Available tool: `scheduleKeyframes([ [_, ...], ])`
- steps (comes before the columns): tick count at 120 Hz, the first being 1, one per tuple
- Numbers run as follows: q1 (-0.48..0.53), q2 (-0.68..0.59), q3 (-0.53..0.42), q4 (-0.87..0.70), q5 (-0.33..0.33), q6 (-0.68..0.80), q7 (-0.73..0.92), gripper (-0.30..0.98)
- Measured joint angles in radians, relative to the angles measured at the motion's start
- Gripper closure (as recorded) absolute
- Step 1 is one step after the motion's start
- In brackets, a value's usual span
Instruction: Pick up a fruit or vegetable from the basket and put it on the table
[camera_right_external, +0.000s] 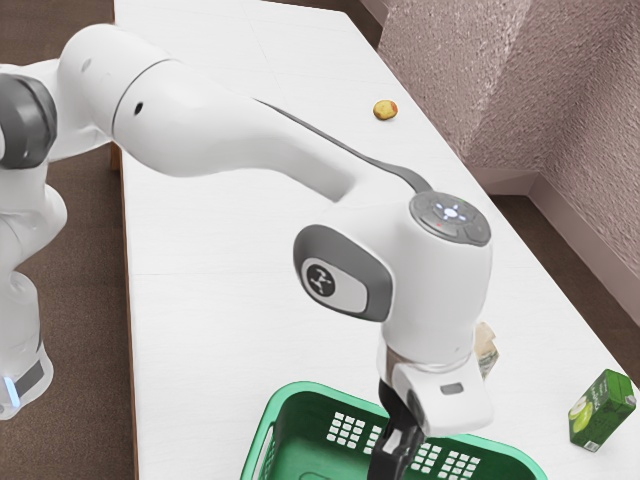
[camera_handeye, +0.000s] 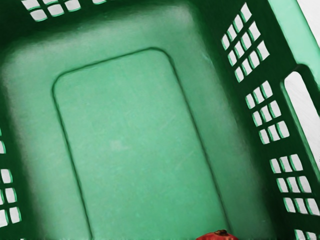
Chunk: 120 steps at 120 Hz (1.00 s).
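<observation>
My gripper (camera_right_external: 390, 462) points down over the green basket (camera_right_external: 300, 388) at the exterior view's bottom; I cannot make out its fingertips. Looking into the basket (camera_handeye: 140, 140), the wrist view has a red fruit or vegetable (camera_handeye: 217, 235) with a brown stem spot at its lower edge, mostly cut off. Whether it is held or lies just under the hand, I cannot tell. A yellow-red fruit (camera_right_external: 385, 110) rests on the white table (camera_right_external: 220, 300), far from the basket.
A green juice carton (camera_right_external: 602, 410) stands beyond the basket at the exterior view's right. Partly behind the hand is a small beige item (camera_right_external: 486, 347). Perforated basket walls (camera_handeye: 235, 95) rise around the hand's working space.
</observation>
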Motion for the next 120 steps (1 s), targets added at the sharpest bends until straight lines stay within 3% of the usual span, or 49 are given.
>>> scheduleKeyframes([
  [45,0.0,-0.009,0.0,-0.131,-0.03,0.013,-0.01,0.0],
  [120,0.0,0.003,-0.011,-0.176,-0.044,0.052,-0.015,0.0],
])
